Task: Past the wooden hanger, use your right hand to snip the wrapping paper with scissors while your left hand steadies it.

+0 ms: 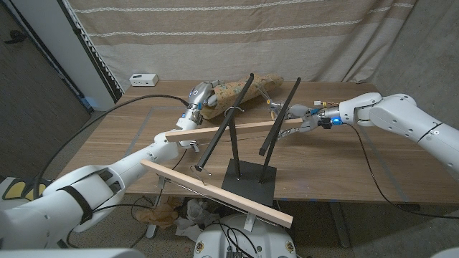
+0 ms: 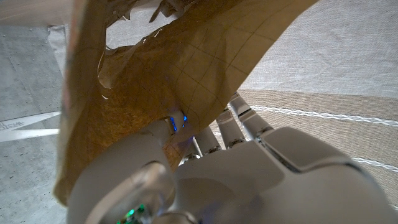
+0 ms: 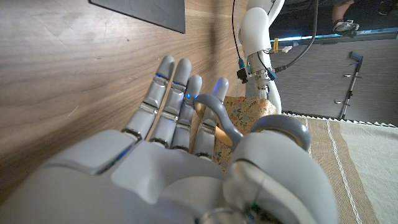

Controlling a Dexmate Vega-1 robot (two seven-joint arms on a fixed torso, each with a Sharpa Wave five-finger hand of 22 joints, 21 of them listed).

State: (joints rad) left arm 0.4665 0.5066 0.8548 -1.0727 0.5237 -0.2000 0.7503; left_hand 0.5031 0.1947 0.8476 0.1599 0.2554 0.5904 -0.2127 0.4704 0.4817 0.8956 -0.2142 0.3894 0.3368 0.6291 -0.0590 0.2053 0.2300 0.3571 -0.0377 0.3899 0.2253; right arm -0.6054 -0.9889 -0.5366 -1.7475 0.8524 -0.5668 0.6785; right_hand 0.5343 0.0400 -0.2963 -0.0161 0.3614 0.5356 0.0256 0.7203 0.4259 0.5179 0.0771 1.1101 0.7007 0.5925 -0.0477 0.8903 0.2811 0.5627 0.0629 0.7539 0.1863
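Left hand (image 1: 199, 95): I hold the paper (image 1: 233, 93) at the counter's (image 1: 337, 161) 12 o'clock, beyond the hanger (image 1: 247, 147). Right hand (image 1: 305, 122): grips scissors (image 1: 276, 107) just at the paper's 3 o'clock. Paper: light, limp, tears easily, I judge; keep it pinched near the cut line.

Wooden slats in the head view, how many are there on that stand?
2. One wooden slat lies low along the table's near edge, in front of the black stand; the other wooden slat sits higher and farther back, across the black rods.
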